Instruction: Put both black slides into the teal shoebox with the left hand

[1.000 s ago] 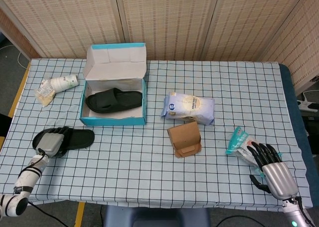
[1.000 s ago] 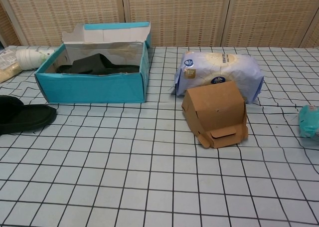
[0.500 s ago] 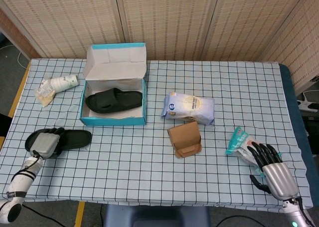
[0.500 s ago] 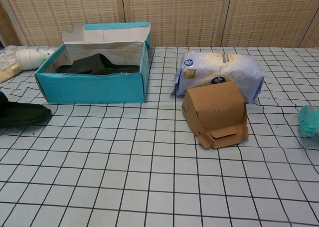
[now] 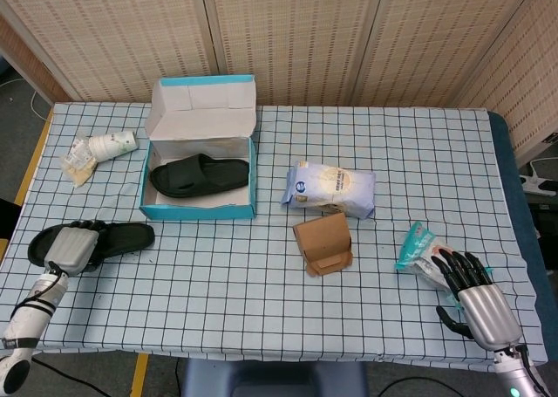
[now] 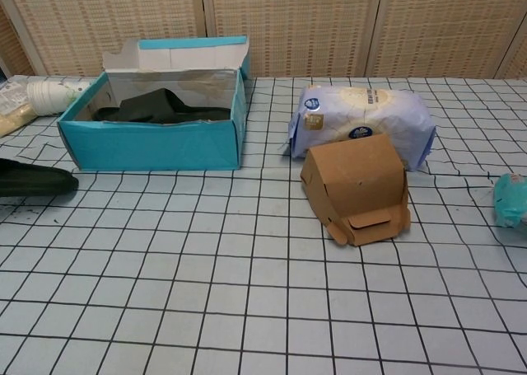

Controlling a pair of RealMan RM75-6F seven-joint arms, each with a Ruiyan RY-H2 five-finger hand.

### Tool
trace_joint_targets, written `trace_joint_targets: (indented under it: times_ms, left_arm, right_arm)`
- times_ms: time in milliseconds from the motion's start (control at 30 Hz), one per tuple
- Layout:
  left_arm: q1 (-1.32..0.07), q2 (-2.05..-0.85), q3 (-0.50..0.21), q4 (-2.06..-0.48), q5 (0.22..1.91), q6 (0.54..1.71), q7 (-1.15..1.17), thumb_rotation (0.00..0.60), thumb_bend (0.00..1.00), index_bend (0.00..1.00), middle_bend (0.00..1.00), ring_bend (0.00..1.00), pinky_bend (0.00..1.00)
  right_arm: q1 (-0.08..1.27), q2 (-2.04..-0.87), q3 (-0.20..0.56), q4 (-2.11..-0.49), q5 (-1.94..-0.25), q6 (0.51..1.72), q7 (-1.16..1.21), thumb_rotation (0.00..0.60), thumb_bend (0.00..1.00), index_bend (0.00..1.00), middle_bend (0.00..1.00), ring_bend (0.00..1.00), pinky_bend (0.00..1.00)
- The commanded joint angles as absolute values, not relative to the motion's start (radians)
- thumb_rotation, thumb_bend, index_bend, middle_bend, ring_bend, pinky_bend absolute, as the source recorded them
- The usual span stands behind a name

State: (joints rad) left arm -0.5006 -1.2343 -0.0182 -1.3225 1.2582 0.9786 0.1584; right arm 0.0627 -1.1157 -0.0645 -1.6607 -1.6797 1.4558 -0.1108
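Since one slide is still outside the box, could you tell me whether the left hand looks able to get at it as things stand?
Yes: the left hand already lies on the black slide near the table's front-left edge, with nothing between them. Its fingers actually grip it.

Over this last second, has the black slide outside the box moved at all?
Yes. The loose slide, held by the left hand, has shifted left toward the table's edge, away from the teal shoebox, which stayed put.

The left hand has a flat grey back plate on a white wrist banded with thin black rings; the right hand is silver-backed with glossy black fingers.
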Motion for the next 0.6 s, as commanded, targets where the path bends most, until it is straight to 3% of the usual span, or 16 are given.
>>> trace_joint_targets:
  times_ms: [33,367,600]
  left_arm:
    - [-0.499,-1.192,-0.045,-1.377,1.303,1.035,0.110,0.600,0.66,0.45,0.55,0.49,0.63]
    - [-0.512,-1.087,-0.097,-1.496,1.371,1.099,0.034,0.600,0.66,0.45,0.56,0.49,0.63]
    - [-0.525,-1.051,-0.129,-1.532,1.396,1.128,0.018,0.600,0.74,0.46,0.56,0.49,0.63]
  right_arm:
    - [0.063,-1.116,-0.064,-1.660,-1.678,1.454,-0.111,0.575,0.24,0.00,0.00,0.00,0.00]
    - [0.065,-1.119,-0.063,-1.660,-1.674,1.448,-0.118,0.575,0.24,0.00,0.00,0.00,0.00]
    - [0.065,-1.118,-0.063,-1.660,-1.672,1.447,-0.119,0.575,0.24,0.00,0.00,0.00,0.00]
